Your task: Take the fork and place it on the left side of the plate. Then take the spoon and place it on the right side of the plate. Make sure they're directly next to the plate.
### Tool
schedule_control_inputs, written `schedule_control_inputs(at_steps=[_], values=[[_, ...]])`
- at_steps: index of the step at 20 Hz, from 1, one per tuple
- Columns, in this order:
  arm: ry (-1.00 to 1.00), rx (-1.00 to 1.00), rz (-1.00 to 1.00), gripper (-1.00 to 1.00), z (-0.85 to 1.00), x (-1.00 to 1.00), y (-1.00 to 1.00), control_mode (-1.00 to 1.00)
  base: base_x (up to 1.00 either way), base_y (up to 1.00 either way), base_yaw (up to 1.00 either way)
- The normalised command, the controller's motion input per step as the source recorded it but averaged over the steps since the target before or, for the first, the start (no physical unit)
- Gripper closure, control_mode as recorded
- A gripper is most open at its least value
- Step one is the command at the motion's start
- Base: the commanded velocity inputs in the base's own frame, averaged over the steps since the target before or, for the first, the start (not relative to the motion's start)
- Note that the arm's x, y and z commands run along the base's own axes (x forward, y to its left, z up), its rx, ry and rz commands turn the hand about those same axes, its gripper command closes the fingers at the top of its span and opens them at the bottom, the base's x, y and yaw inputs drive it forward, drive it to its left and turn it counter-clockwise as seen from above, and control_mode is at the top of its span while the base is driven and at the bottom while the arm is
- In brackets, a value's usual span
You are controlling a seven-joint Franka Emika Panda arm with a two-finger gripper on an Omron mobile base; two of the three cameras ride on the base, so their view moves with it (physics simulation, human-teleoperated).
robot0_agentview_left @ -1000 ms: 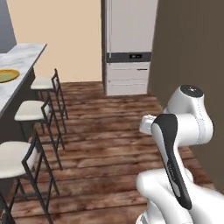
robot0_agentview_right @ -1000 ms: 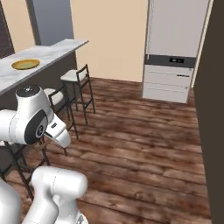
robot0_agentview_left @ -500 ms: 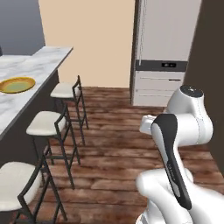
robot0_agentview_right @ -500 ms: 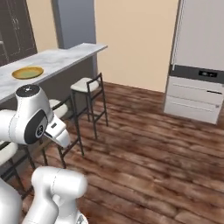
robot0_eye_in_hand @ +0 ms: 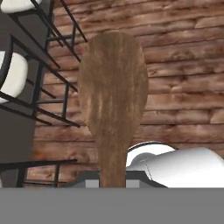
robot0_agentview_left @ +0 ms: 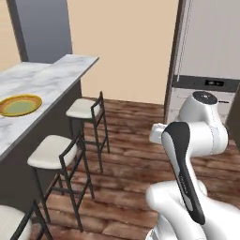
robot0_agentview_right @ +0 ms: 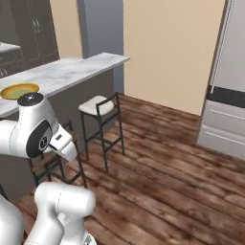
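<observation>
- The gripper (robot0_eye_in_hand: 113, 183) is clamped narrowly on a wooden spoon (robot0_eye_in_hand: 113, 105); the handle runs down between the jaws and the broad oval bowl stands up toward the top of the hand view, over the floor.
- The finger tips themselves show at the bottom edge of that view, one on each side of the handle.
- Behind the spoon in the hand view lies a wood-plank floor (robot0_eye_in_hand: 183, 74), with black-framed stools (robot0_eye_in_hand: 17, 83) at the left edge.
- In the base views the arm (robot0_agentview_left: 187, 154) is folded close to the base, with the wrist pointing down.
- Three white-seated stools stand in a row along the counter's side; the middle one (robot0_agentview_left: 51, 151) and the far one (robot0_agentview_left: 84, 108) show whole in the left base view.
- The marble counter (robot0_agentview_left: 51, 77) runs along the left side. On it lies a yellow plate (robot0_agentview_left: 18, 105) with a greenish middle, toward the near end.
- I cannot make out the fork on the counter.
- Farther off stand a grey column (robot0_agentview_left: 42, 28), a beige wall (robot0_agentview_left: 126, 47), and a tall pale cabinet with a dark strip (robot0_agentview_left: 206, 83) at the right.
</observation>
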Motion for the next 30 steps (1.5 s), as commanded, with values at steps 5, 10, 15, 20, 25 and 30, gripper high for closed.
schedule_control_inputs(at_steps=[5,10,15,20,25,30], values=[[0.0,0.0,0.0,1.0,0.0,0.0,0.0,1.0,1.0,-0.4,0.36],[0.0,0.0,0.0,1.0,0.0,0.0,0.0,1.0,1.0,-0.33,0.4],[0.0,0.0,0.0,1.0,0.0,0.0,0.0,1.0,1.0,-0.28,0.41],[0.0,0.0,0.0,1.0,0.0,0.0,0.0,1.0,1.0,-0.16,0.39],[0.0,0.0,0.0,1.0,0.0,0.0,0.0,1.0,0.94,0.0,0.39],[0.0,0.0,0.0,1.0,0.0,0.0,0.0,1.0,0.84,0.0,0.42]])
